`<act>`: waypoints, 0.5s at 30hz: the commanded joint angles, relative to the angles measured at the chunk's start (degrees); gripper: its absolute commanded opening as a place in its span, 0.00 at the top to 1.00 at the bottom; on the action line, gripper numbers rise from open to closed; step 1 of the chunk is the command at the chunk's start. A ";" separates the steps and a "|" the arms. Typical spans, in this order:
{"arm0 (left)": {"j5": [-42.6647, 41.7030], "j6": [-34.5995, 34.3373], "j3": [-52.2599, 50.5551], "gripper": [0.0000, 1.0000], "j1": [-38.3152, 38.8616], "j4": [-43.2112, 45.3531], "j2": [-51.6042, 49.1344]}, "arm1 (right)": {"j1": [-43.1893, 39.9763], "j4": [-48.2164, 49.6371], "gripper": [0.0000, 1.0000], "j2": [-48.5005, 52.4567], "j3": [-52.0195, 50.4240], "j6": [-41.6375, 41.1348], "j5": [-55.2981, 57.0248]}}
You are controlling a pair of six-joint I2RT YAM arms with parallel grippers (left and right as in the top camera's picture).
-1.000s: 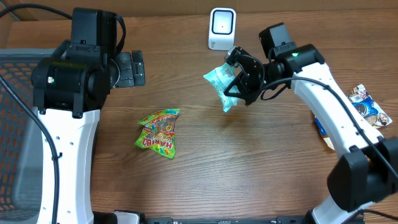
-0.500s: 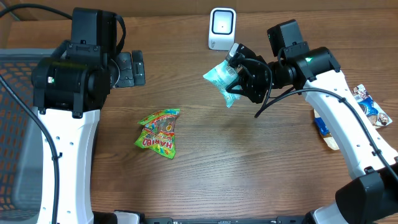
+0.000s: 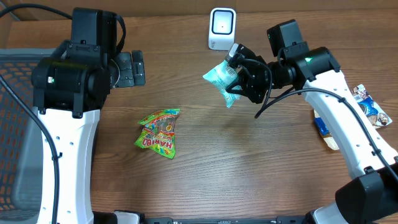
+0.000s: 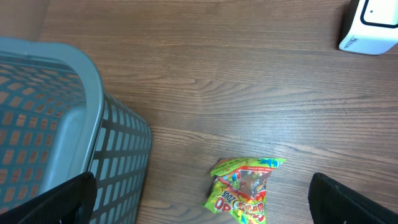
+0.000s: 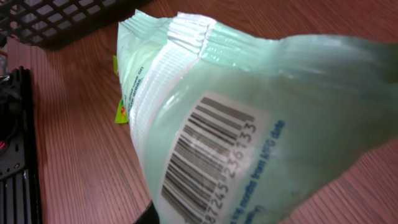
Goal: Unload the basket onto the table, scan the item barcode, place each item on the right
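Note:
My right gripper is shut on a pale green packet and holds it above the table, just below and in front of the white scanner. In the right wrist view the packet fills the frame, and its barcode faces the camera. The packet hides most of the right fingers. My left gripper stands open at the back left with nothing between its fingers. The scanner shows at the top right corner of the left wrist view.
A green and yellow Haribo bag lies left of centre on the table, also the bag below my left gripper. A grey mesh basket stands at the far left. Two snack packets lie at the right edge.
Early in the second the right arm rose slightly and turned, carrying the packet with it; it is moving slowly now. The left arm has not moved.

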State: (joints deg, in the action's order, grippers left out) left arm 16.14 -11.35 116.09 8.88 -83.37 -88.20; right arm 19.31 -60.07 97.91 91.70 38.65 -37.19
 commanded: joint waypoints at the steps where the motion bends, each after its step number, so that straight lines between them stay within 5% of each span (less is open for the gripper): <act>1: 0.74 1.27 0.68 0.00 -0.24 0.02 -0.20 | 1.03 0.72 0.91 1.55 1.55 -4.31 -2.05; 7: 0.74 1.27 0.68 0.00 -0.24 0.00 -0.20 | 1.44 1.95 0.96 8.15 1.25 -14.62 1.53; 15: 0.76 1.27 0.68 0.00 -0.24 0.02 -0.20 | 6.25 6.75 0.96 11.91 1.25 -36.41 33.14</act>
State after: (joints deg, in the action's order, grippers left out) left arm 16.14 -11.35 116.09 8.88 -83.37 -88.20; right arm 23.94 -54.89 109.67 91.70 13.69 -18.57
